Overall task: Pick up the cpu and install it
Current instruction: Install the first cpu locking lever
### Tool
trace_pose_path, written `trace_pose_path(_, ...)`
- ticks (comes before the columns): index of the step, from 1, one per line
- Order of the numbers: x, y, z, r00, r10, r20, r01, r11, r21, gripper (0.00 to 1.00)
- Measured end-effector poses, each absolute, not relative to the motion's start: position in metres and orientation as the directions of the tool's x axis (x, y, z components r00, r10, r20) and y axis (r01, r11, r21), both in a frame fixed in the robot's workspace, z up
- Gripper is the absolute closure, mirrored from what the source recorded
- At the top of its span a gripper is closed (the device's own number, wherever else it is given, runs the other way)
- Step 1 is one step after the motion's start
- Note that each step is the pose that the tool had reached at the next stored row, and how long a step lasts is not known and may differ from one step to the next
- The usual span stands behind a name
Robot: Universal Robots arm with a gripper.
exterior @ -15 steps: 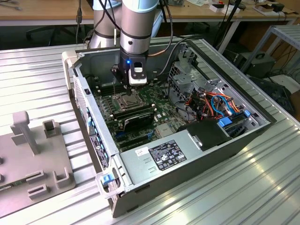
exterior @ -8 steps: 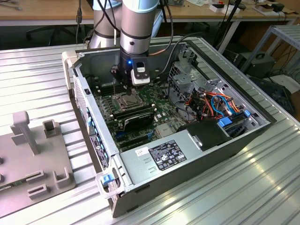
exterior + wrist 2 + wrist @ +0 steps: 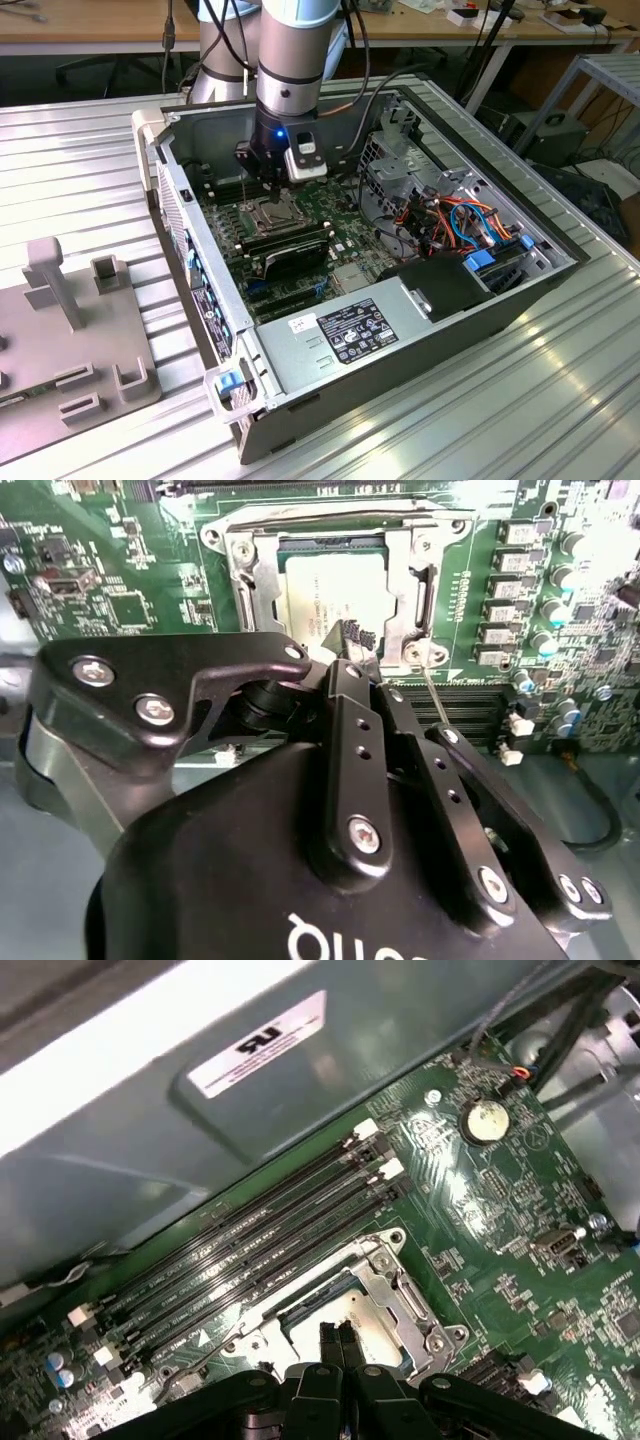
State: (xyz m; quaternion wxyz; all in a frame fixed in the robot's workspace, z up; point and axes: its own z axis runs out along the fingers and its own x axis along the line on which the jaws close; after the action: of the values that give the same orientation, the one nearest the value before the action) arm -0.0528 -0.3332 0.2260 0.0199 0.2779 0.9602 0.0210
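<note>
The cpu (image 3: 335, 595), a flat square chip with a dull silver top, lies flat inside the dark socket with its metal frame (image 3: 240, 585) on the green motherboard. In the first wrist view the cpu (image 3: 368, 1315) sits in the same socket frame (image 3: 405, 1295). My gripper (image 3: 357, 640) hovers just over the chip's edge, its two black fingers pressed together with nothing between them. They show side by side at my gripper (image 3: 338, 1338) in the first wrist view. In the exterior view my gripper (image 3: 262, 188) hangs straight above the socket (image 3: 272, 212) inside the open computer case.
Empty memory slots (image 3: 250, 1250) run beside the socket, and memory sticks (image 3: 288, 245) stand close to it. The case wall (image 3: 190, 230), power supply (image 3: 350, 330) and a cable bundle (image 3: 450, 220) hem the board in. A grey fixture (image 3: 70, 330) lies on the table at the exterior view's left.
</note>
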Motion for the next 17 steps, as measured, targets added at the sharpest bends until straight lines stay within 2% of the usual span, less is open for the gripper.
trace_pose_path(17,-0.0528,-0.3332,0.226,-0.939,0.342,-0.027,0.341,0.939,0.051,0.89)
